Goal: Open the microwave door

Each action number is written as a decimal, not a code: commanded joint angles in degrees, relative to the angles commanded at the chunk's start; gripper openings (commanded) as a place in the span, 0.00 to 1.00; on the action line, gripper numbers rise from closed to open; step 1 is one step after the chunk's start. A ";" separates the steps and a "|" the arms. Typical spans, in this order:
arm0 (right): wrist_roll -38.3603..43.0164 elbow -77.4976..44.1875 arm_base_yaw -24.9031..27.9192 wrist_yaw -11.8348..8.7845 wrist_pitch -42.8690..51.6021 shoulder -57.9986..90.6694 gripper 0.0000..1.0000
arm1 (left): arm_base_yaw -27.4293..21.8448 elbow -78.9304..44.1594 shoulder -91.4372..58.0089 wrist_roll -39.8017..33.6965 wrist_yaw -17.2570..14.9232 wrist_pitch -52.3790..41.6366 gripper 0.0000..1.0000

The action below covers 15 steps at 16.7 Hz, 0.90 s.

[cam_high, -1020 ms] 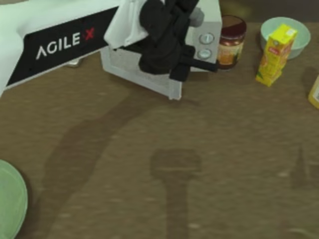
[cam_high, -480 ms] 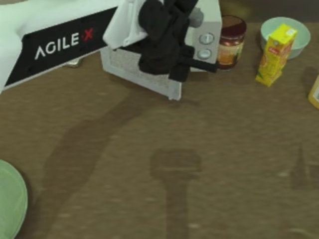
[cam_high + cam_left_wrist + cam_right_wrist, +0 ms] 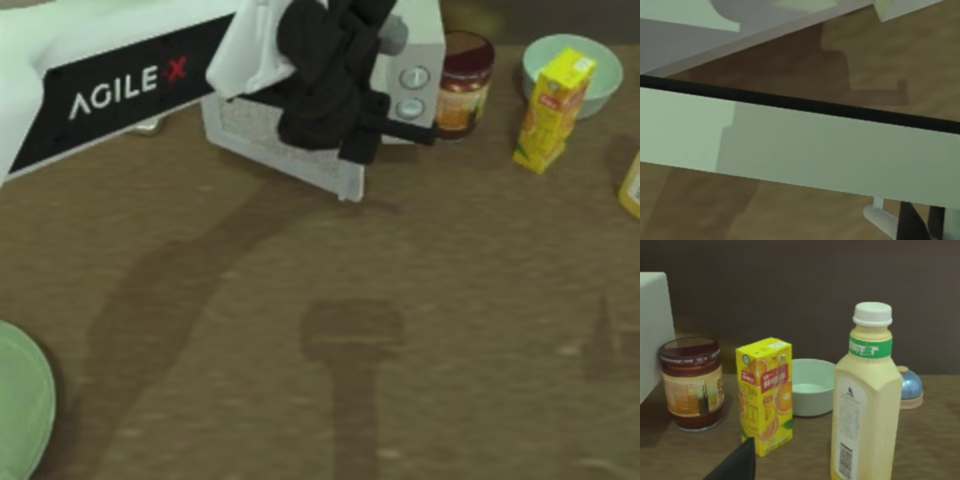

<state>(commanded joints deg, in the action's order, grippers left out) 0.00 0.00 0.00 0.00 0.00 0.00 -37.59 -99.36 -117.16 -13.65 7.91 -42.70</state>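
Microwave door [image 3: 285, 150] swung partway out from the microwave [image 3: 420, 45] at the tabletop's [image 3: 450, 330] far edge, barely changed over the last second; left tool [image 3: 375, 135] at its free edge, grip indiscernible — opening looks stalled or finishing; right arm out of top view.

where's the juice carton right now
In the top view the juice carton stands upright at the far right of the table, just in front of the bowl, right of the jar.

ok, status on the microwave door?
Left gripper at microwave door, door swung partly open. Right arm parked off to the right. Jar beside microwave, clear of swing.
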 joint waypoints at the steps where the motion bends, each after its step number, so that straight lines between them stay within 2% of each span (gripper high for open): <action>1: 0.00 0.00 0.00 0.00 0.00 0.00 1.00 | 0.00 0.00 0.00 0.00 0.00 0.00 0.00; 8: 0.00 0.00 0.00 0.00 0.00 0.00 1.00 | 0.00 0.00 0.00 0.00 0.00 0.00 0.00; 11: 0.00 0.00 0.00 0.00 0.00 0.00 1.00 | -0.14 0.95 0.39 0.53 -0.74 0.34 0.00; 15: 0.00 0.00 0.00 0.00 0.00 0.00 1.00 | 1.10 5.38 3.86 5.04 -2.97 2.38 0.00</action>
<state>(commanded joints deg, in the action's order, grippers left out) 0.00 0.00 0.00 0.00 0.00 0.00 -36.48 -93.98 -113.30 -8.61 4.94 -40.33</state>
